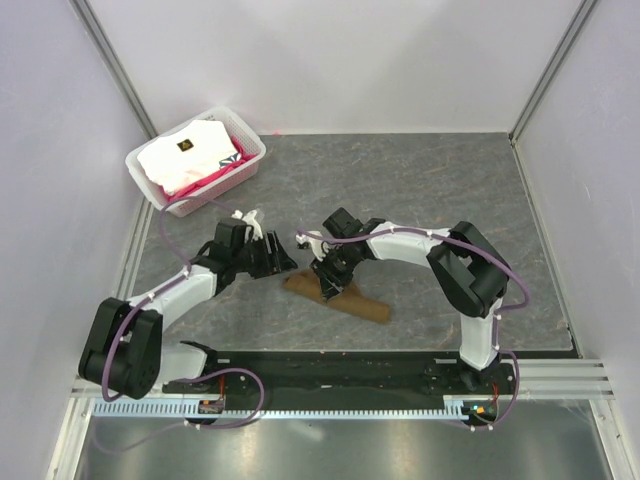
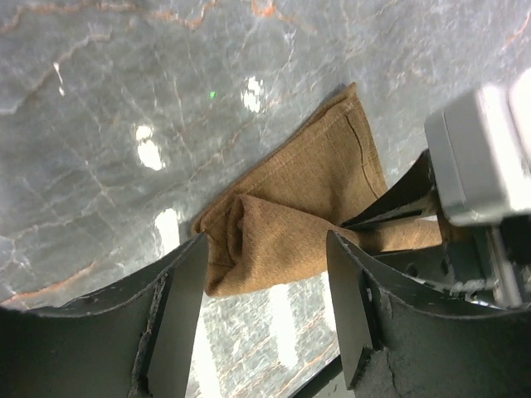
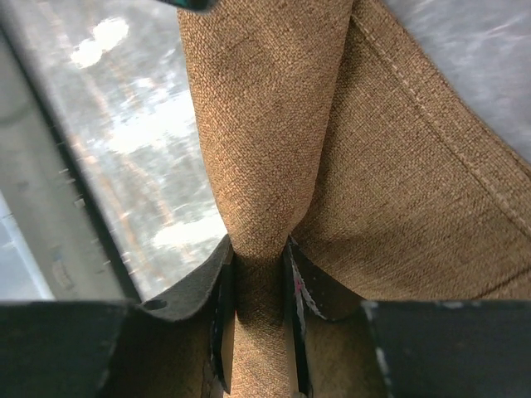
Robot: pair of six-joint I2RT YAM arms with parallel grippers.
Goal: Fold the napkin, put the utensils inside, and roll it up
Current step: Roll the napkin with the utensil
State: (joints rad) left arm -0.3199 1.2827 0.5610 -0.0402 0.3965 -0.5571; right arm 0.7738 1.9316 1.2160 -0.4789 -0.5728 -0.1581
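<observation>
Jaws first: left gripper point(image 2: 265, 242) is spread wide, with nothing clamped. From its wrist cam the folded end of the napkin point(image 2: 307, 191) sits in the gap just beyond the tips. I can't tell whether the fingers point(image 2: 178, 315) brush the cloth. Right gripper point(image 3: 259, 249) is closed on the napkin. Its wrist cam shows both pads squeezing a narrow ridge of the brown fabric, which bulges into a thicker roll just above the pinch. A flat layer with a stitched hem lies to the right of that roll. On the top cam the napkin is a long, narrow brown bundle on the grey marble-pattern table point(image 1: 450, 200), near the front edge between the two arms. It runs diagonally from beside the left gripper down toward the right arm's base. The right gripper comes down on the left half of the bundle, and the left gripper sits just beside that same end, so the two heads are close together. What's inside the roll is hidden in all three views. A white basket point(image 1: 252, 160) sits at the far left corner, well apart from the napkin, holding a white cloth point(image 1: 185, 155) on top of something pink.
</observation>
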